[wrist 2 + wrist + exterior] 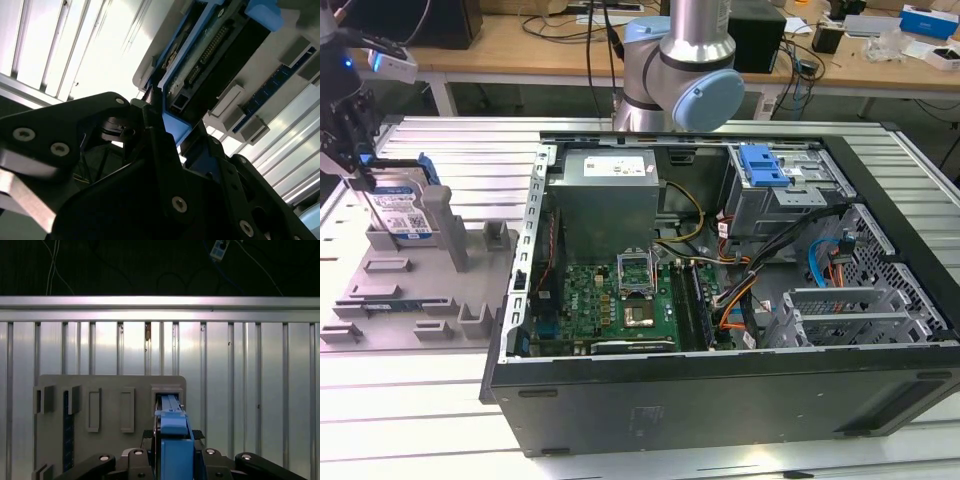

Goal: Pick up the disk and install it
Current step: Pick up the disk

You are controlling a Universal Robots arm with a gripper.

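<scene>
The disk [404, 211], a silver drive with a blue-and-white label in a blue carrier frame, stands on edge in a slot of the grey fixture plate [410, 295] at the exterior view's left. My gripper [362, 180] comes down on its top edge, shut on the disk's blue frame. In the first wrist view the blue frame [173, 426] runs between my black fingers [134, 460], over the fixture's slot [167, 390]. The second wrist view looks at the disk's connector side [210, 55], with the frame's corner pinched at my gripper [159, 107].
A grey upright post [451, 226] stands right beside the disk. The open computer case [720, 400] lies to the exterior view's right, with a drive cage and blue latch [764, 165] at its back. The arm's base [678, 70] rises behind the case. The table [250, 365] is ribbed aluminium.
</scene>
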